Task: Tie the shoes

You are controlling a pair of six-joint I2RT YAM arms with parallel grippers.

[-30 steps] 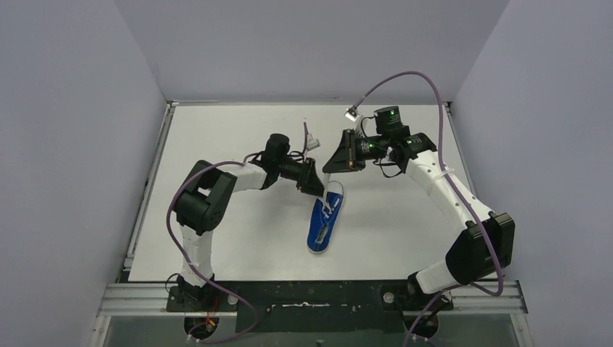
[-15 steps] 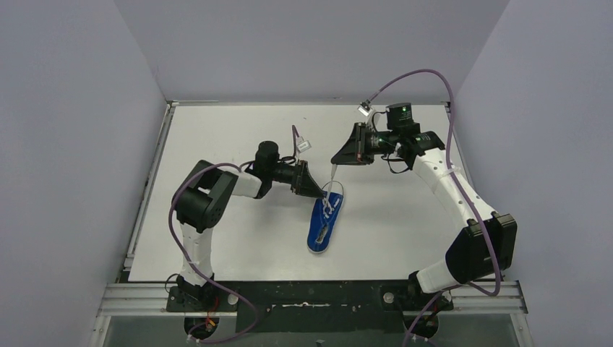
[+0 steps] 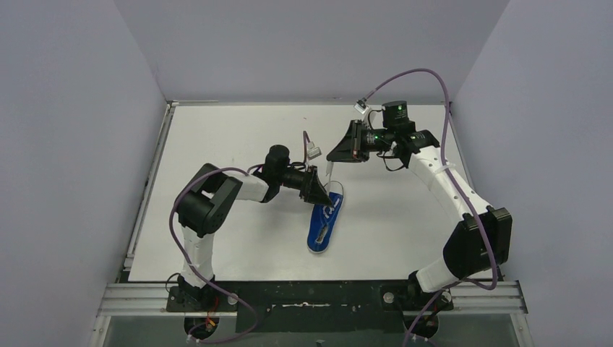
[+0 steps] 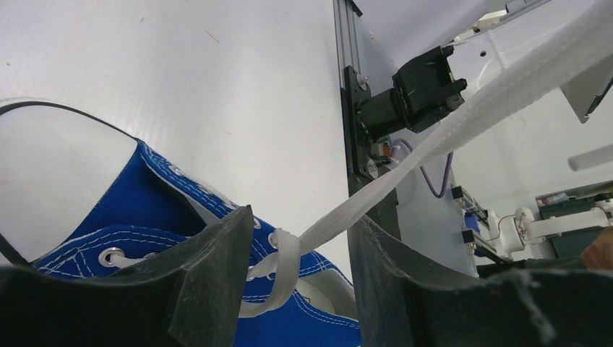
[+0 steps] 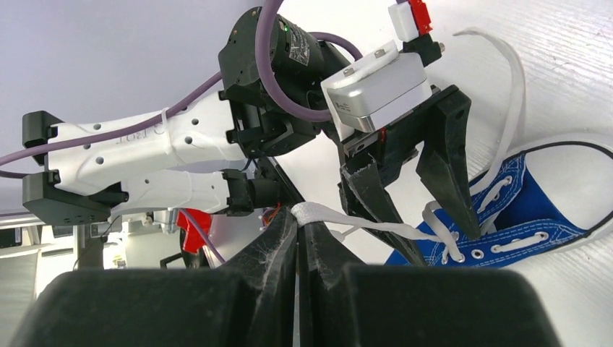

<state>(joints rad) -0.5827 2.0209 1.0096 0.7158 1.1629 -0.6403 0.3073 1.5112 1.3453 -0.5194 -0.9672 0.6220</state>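
The white tabletop is closed in by grey walls on the left, far and right sides, and a metal rail runs along its left edge. The shoe lies near the middle, well apart from every edge, with bare surface all around. The widest free room is at the far left and the near right.

The shoe is blue canvas with white stitching, metal eyelets and a white sole rim with a thin black stripe. It lies lengthwise, one end toward the arm bases. From above it is hard to say which end is the toe.

The left fingers are spread apart and stand over the far end of the shoe, just above the eyelets, one on each side of the lace without squeezing it. This lace runs taut from an eyelet up to the right fingers, which are clenched on it, higher and beyond the shoe. A second lace end curls slack beside the shoe.
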